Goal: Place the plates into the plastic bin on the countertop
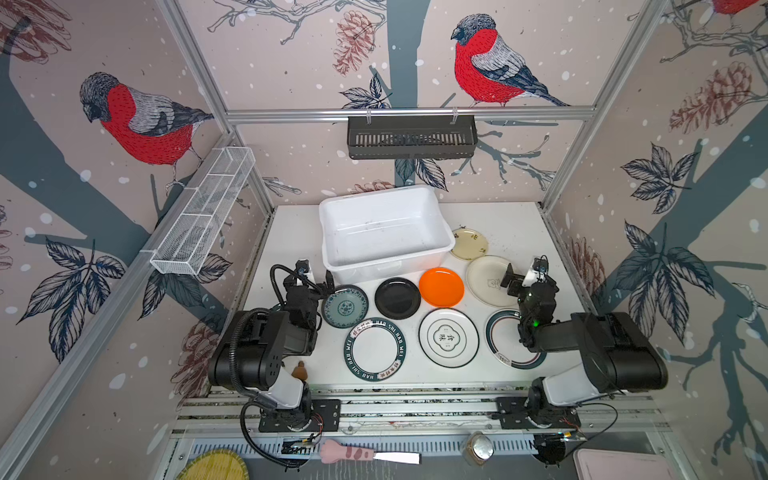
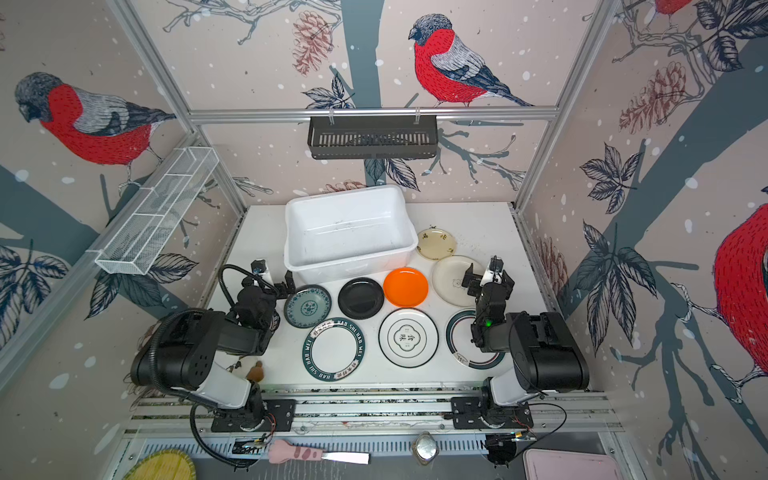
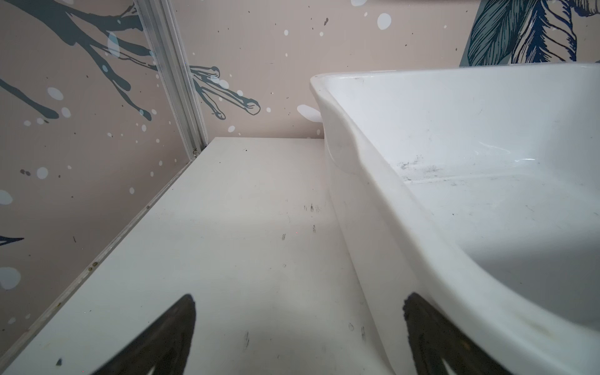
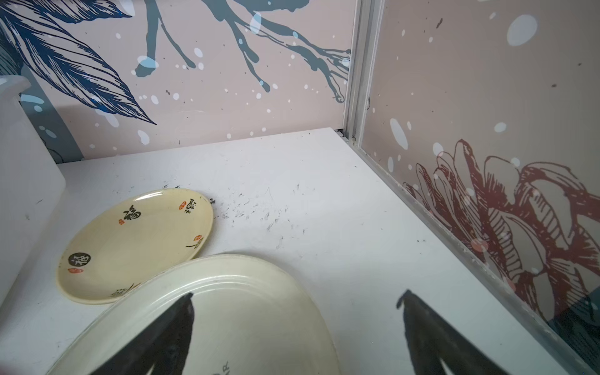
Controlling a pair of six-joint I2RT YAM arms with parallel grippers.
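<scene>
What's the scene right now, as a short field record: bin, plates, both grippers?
bin: plastic bin, empty, at the back of the countertop
plates in bin: none
plates out: eight in view, all flat on the countertop, among them the orange plate and the black plate
left gripper: open, holding nothing, at the bin's front-left corner
right gripper: open, holding nothing, above the edge of the large cream plate
partly hidden: ringed plate, under the right arm

Eight plates (image 1: 441, 287), one plastic bin (image 1: 374, 208), one black basket (image 1: 411, 139), one wire rack (image 1: 203, 216) and two robot arms (image 1: 257, 349) are visible.
</scene>
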